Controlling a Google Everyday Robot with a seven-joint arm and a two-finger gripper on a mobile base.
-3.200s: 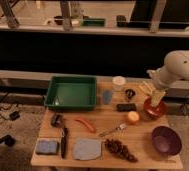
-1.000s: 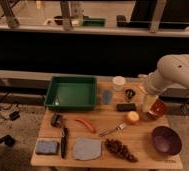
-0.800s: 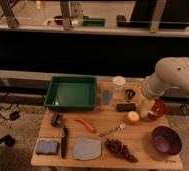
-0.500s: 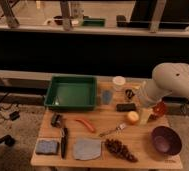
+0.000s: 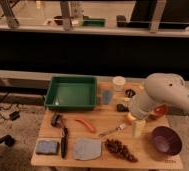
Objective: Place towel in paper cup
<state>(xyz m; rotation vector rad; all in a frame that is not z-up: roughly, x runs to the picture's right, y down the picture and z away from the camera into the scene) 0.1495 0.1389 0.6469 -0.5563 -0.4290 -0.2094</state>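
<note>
The towel (image 5: 86, 149) is lying flat, soft grey-blue, at the table's (image 5: 105, 116) front edge, well apart from the paper cup (image 5: 119, 82). The gripper (image 5: 136, 129) is hanging spread wide at mid-right, its arm covering part of the red bowl (image 5: 160, 111).

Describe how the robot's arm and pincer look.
The arm is a thick, smooth white tube with rounded joints and a few small dark spots on its shell; no cables show. It narrows to a pale cream pincer, which hangs above the tabletop just left of the purple bowl.
</note>
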